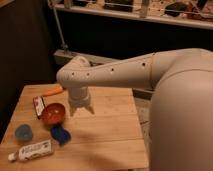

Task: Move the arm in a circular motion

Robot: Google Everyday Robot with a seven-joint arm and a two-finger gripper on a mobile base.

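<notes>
The large off-white arm [135, 72] reaches from the right across the wooden table [105, 135], its tube segments dotted with small dark holes. Its short pronged gripper [80, 109] hangs down over the table's left middle, just right of an orange bowl [53, 114] and above the boards. It holds nothing that I can see.
On the table's left lie an orange carrot-like item [52, 91], a red and white packet [39, 105], a blue cup [23, 133], a blue object [61, 134] and a white tube [32, 150]. A dark wall and metal shelf [130, 15] stand behind.
</notes>
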